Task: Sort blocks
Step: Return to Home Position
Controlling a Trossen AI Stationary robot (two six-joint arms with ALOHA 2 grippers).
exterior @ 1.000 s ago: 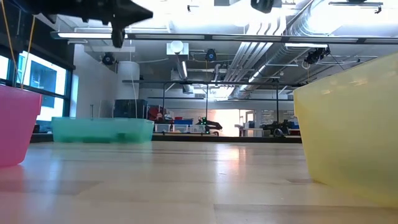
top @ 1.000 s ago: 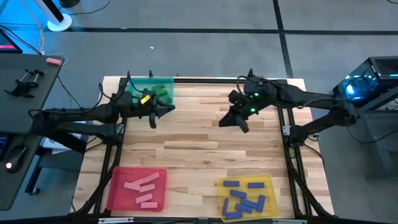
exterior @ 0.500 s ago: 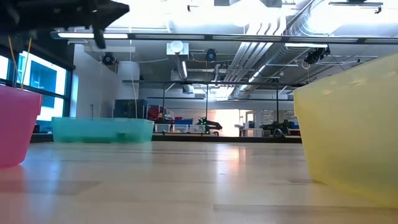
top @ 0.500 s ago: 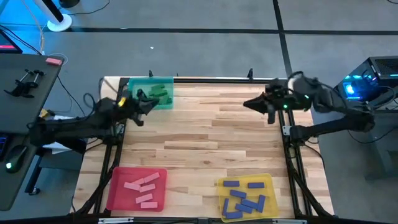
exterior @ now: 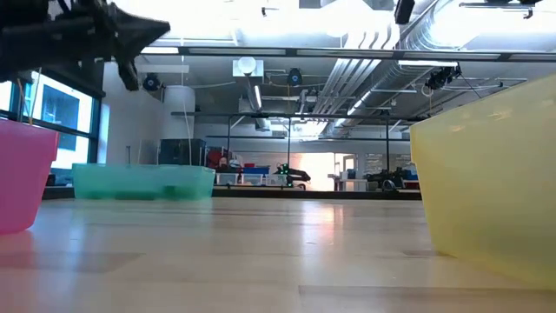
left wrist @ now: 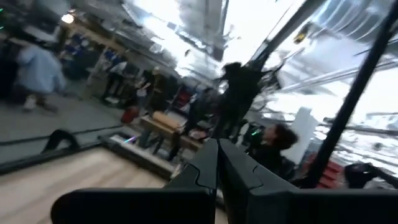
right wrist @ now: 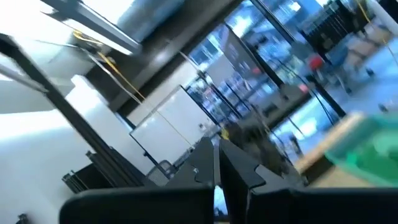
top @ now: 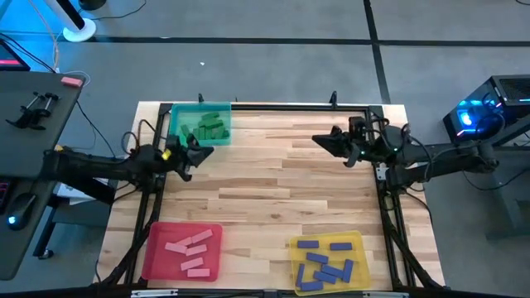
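Green blocks (top: 205, 128) lie in the green tray (top: 179, 114) at the far left corner. Pink blocks (top: 189, 251) lie in the red tray (top: 156, 236) at the near left. Blue blocks (top: 325, 263) lie in the yellow tray (top: 354, 241) at the near right. My left gripper (top: 195, 151) hovers shut and empty near the table's left edge, just in front of the green tray. My right gripper (top: 319, 140) hovers shut and empty near the right edge, at the far side. Both point toward the table's middle and stand raised above it.
The wooden tabletop (top: 273, 178) lies bare between the three trays. In the low view the red tray (exterior: 19, 174) and the yellow tray (exterior: 486, 191) stand close at either side, the green tray (exterior: 143, 181) farther back. Black frame rails run along the table's edges.
Both arms have drawn back outward. My left gripper has moved from the green tray's near edge toward the table's left edge. My right gripper has moved from the table's middle toward the right edge and turned level. The left stays shut and the right, slightly open before, has closed; no block has moved.
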